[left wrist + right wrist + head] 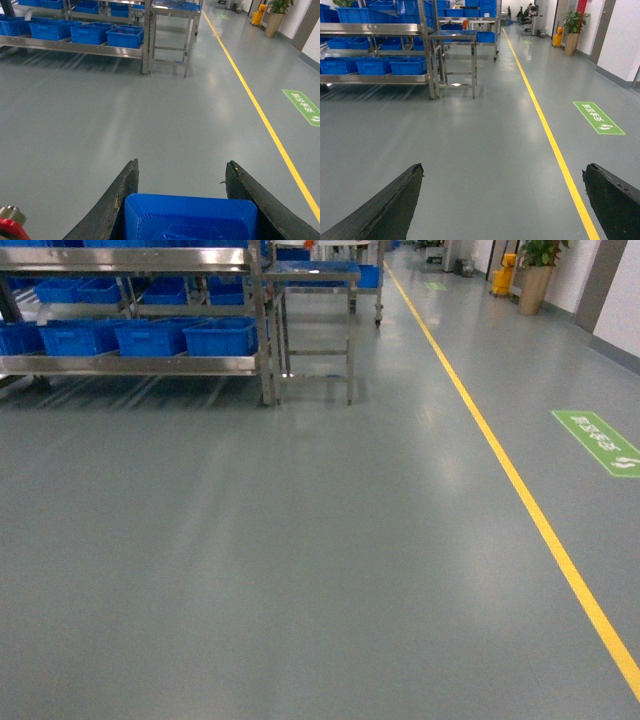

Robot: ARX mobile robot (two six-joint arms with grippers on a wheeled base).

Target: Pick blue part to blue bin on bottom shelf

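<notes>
- Grey factory floor fills most of every view, with a yellow line running down the right side and a green floor sign beyond it.
- At the far left stands a steel rack; its bottom shelf carries a row of blue bins, all well apart from the robot. Which one is the target blue bin I cannot tell from here.
- A smaller steel table stands just beside the rack's right end.
- Left gripper grips the blue part: both dark fingers sit against its sides in the left wrist view. A red-capped button shows at the lower left corner.
- Right gripper has its fingers spread wide, with nothing between them.
- Risk, as I judge it: the drive to the rack is long, and a jolt or a loose grip could let the part slip out. Coming in too close to the table's legs or the rack post could knock the arm, and the similar bins make a wrong drop easy.
</notes>
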